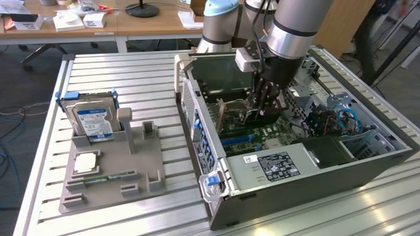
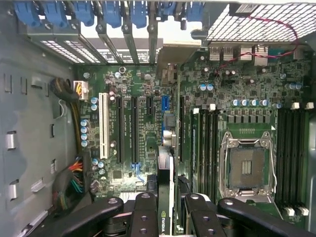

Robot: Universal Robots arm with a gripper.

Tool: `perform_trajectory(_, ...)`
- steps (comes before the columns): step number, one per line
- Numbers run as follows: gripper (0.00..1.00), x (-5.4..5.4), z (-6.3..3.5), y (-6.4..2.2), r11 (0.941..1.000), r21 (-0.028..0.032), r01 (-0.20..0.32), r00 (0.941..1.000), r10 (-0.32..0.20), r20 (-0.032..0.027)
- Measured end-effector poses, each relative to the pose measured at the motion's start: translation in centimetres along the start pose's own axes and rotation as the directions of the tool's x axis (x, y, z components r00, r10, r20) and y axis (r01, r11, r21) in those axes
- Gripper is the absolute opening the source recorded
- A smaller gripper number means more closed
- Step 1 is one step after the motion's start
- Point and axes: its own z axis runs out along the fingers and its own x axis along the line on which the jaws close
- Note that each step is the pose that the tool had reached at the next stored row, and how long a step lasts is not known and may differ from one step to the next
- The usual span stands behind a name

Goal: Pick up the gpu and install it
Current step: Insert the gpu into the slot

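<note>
Gpu [image 2: 166,182]: held edge-on over the motherboard [image 2: 237,89] slots, inside the open computer case [image 1: 367,162].
Gripper [image 1: 264,110]: fingers [image 2: 144,212] clamped on the gpu.
Hard drive [image 1: 94,122]: upright in grey rack [image 1: 131,157] on desk [image 1: 118,69].

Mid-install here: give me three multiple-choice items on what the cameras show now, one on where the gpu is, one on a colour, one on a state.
1. Where is the gpu?
A. On the grey fixture
B. In the gripper, inside the open case
C. On the wooden desk

2. What colour are the bracket clips along the case's card slots?
A. Blue
B. Red
C. Yellow

3. The CPU socket is:
A. Covered by a cooler
B. Bare
C. Buried under cables

Answers: B, the fingers clamp the card edge-on over the motherboard; A, the clips show blue in the wrist view; B, the socket frame lies exposed with nothing on it.
</note>
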Motion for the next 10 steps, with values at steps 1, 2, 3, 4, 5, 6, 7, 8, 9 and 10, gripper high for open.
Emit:
perform_trajectory(1, 0.26, 0.0, 0.17, 0.0, 1.0, 0.0, 0.0, 1.0, 0.0, 0.0)
perform_trajectory(2, 0.26, 0.0, 0.33, 0.0, 1.0, 0.0, 0.0, 1.0, 0.0, -0.0001)
perform_trajectory(3, 0.26, 0.0, 0.5, 0.01, 1.0, -0.0001, 0.0, 1.0, 0.0, 0.0)
perform_trajectory(4, 0.26, 0.0, 0.65, 0.01, 1.0, 0.0, 0.0, 1.0, 0.0, 0.0002)
perform_trajectory(5, 0.26, 0.0, 0.8, 0.01, 1.0, -0.0001, 0.0, 1.0, 0.0, 0.0)
perform_trajectory(6, 0.26, 0.0, 0.95, 0.01, 1.0, -0.0001, 0.001, 1.0, -0.001, -0.0001)
perform_trajectory(7, 0.26, 0.0, 1.09, 0.01, 1.0, 0.0, 0.001, 1.0, -0.001, 0.0)
perform_trajectory(8, 0.26, 0.0, 1.21, 0.01, 1.0, -0.0001, 0.001, 1.0, -0.001, -0.0001)
perform_trajectory(9, 0.26, 0.0, 1.34, 0.02, 1.0, -0.0001, 0.001, 1.0, -0.001, -0.0001)
perform_trajectory(10, 0.26, 0.0, 1.43, 0.01, 1.0, -0.0001, 0.001, 1.0, -0.001, 0.0)
